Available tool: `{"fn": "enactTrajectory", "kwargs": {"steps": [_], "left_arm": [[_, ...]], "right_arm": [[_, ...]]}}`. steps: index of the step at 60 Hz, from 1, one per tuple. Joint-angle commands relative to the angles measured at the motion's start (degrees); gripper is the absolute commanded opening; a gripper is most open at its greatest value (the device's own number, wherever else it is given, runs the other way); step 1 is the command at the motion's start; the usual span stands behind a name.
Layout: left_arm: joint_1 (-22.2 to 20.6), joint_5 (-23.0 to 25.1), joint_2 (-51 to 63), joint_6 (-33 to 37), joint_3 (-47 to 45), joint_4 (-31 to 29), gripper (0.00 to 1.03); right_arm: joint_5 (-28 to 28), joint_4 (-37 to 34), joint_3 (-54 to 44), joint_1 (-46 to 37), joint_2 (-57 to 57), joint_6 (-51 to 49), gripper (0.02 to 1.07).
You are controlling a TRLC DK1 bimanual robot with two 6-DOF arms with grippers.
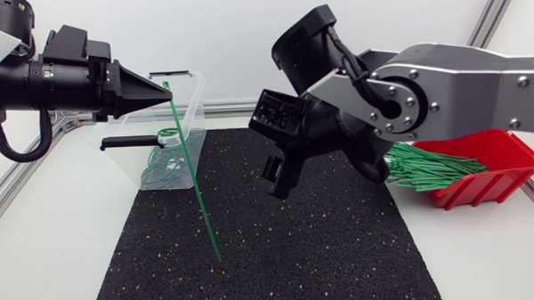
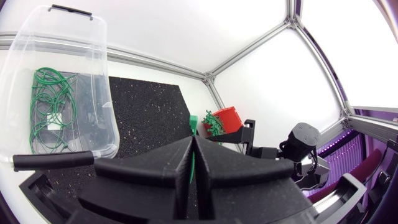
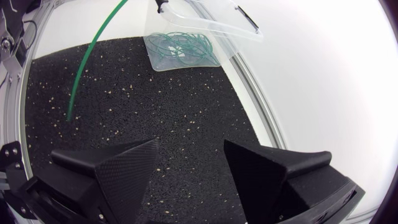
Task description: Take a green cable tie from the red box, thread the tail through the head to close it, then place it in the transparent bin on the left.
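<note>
Left jaws, I record, are clamped on the upper end of one green cable tie [image 1: 195, 184], close by the transparent bin [image 1: 187, 108] at far left; the tie slants down toward the black mat [image 1: 324, 246]. Right jaws stand apart above mid-mat. Red box [image 1: 508, 155], at right, holds more ties [image 1: 428, 169].

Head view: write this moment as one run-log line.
left claw: shut on straight green cable tie | right claw: open, empty | transparent plastic bin: holds looped ties
</note>
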Motion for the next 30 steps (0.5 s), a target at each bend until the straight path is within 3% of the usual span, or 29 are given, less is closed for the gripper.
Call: {"fn": "enactTrajectory", "kwargs": {"steps": [1, 7, 15, 30], "left_arm": [[0.33, 1.75, 2.67, 4.72, 3.92, -2.82, 0.03], [-0.46, 2.54, 4.69, 8.32, 5.68, -5.90, 0.03], [-1.25, 5.26, 10.23, 13.59, 10.69, -13.02, 0.03], [-2.22, 6.05, 19.19, 20.45, 22.56, -27.78, 0.03]], "right_arm": [[1.50, 2.60, -1.88, 0.53, -0.52, -4.97, 0.80], [4.22, 8.49, -5.65, 2.11, -1.84, -10.59, 0.80], [10.82, 22.38, -14.62, 5.80, -4.48, -22.11, 0.80], [13.45, 26.60, -15.94, 8.52, -3.25, -27.91, 0.80]]}}
